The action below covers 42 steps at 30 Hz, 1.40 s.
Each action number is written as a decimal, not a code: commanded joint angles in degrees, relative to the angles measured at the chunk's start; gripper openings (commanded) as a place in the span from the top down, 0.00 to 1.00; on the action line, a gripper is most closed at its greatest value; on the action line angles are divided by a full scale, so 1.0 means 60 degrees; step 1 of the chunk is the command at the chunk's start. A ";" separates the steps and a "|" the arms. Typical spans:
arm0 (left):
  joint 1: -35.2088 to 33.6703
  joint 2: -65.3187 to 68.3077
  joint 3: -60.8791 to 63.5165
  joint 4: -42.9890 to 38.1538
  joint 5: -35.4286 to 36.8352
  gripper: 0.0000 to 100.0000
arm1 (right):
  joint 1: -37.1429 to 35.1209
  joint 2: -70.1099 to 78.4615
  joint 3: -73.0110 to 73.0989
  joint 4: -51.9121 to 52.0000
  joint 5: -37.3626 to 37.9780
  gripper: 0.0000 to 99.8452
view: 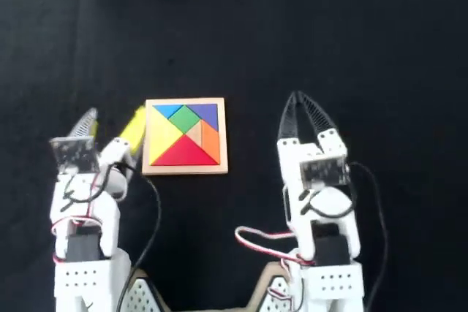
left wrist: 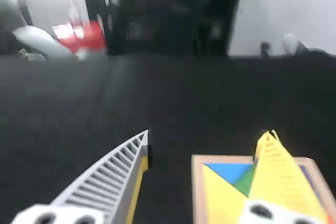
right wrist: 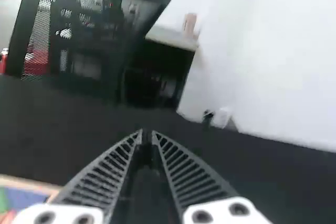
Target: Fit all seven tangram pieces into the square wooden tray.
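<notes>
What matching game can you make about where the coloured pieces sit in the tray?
Things:
1. red piece
2. yellow piece
3. orange piece
4. green piece

Places in the tray, high view:
A. left side
B. right side
C. far edge, middle
D. near edge

Pairs: 1-D, 2-A, 3-B, 4-C.

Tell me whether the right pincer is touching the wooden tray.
Apart. The high view shows bare black cloth between the right pincer and the wooden tray.
</notes>
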 commanded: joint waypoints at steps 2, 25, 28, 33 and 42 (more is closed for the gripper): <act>0.0110 0.0703 0.0198 0.2828 0.1670 0.68 | -0.0103 -0.0081 0.0007 0.4308 -0.1641 0.99; -0.0081 -0.1055 0.0139 0.8440 0.2198 0.97 | -0.0088 -0.0051 0.0007 0.8908 -0.2681 0.99; -0.0007 -0.1099 0.0139 0.8586 0.2198 0.97 | -0.0147 -0.0139 0.0007 0.8938 -0.2681 0.99; -0.0051 -0.1099 0.0125 0.8586 0.2198 0.97 | -0.0132 -0.0139 0.0007 0.8938 -0.2681 0.99; -0.0051 -0.1099 0.0125 0.8586 0.2198 0.97 | -0.0132 -0.0139 0.0007 0.8938 -0.2681 0.99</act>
